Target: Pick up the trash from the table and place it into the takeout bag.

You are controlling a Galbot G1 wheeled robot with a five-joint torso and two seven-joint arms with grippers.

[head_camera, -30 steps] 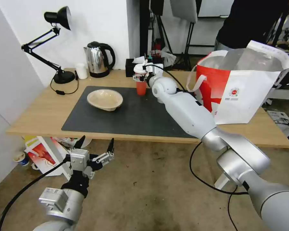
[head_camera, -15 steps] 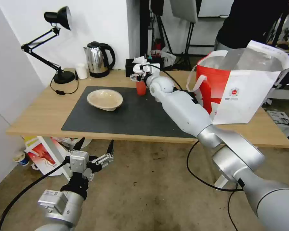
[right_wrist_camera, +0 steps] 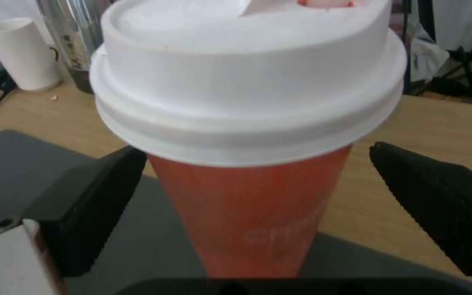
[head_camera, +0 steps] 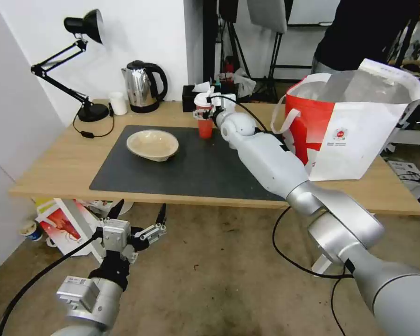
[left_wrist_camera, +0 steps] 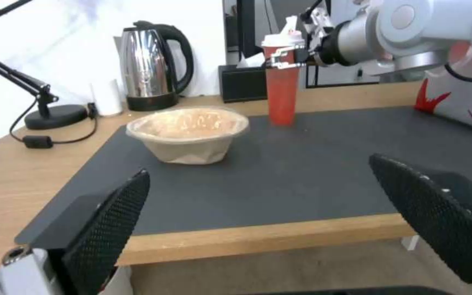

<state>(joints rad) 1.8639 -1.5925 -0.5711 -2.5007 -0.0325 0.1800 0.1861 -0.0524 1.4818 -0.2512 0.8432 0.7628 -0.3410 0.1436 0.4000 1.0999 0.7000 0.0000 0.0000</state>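
Your red cup [head_camera: 205,122] with its white lid [right_wrist_camera: 247,69] stands upright at the far edge of the dark grey mat [head_camera: 191,168], at about twelve o'clock from the mat's centre. The right pincer [head_camera: 204,112] is level with the top of the cup, its black fingers [right_wrist_camera: 438,200] spread wide on either side of the cup wall with a gap showing on both sides, so you are straddling the cup without gripping it. At about nine o'clock from the cup, well apart from it, the shallow beige bowl [head_camera: 152,144] sits on the mat. At about three o'clock from the cup the takeout bag [head_camera: 354,135] stands open on the desk [head_camera: 60,163], its red panel facing the mat and its foil lining showing at the mouth. Toward ten o'clock from the cup, along the back of the desk, you have the steel kettle [head_camera: 143,87], a small white cup [head_camera: 118,103] just beside it, and the black desk lamp [head_camera: 74,60] farther on. Your left pincer [head_camera: 137,217] is in front of the near edge of the desk, higher than the desk top, at about seven o'clock from the mat, over the floor, fingers [left_wrist_camera: 110,229] spread wide and holding nothing.
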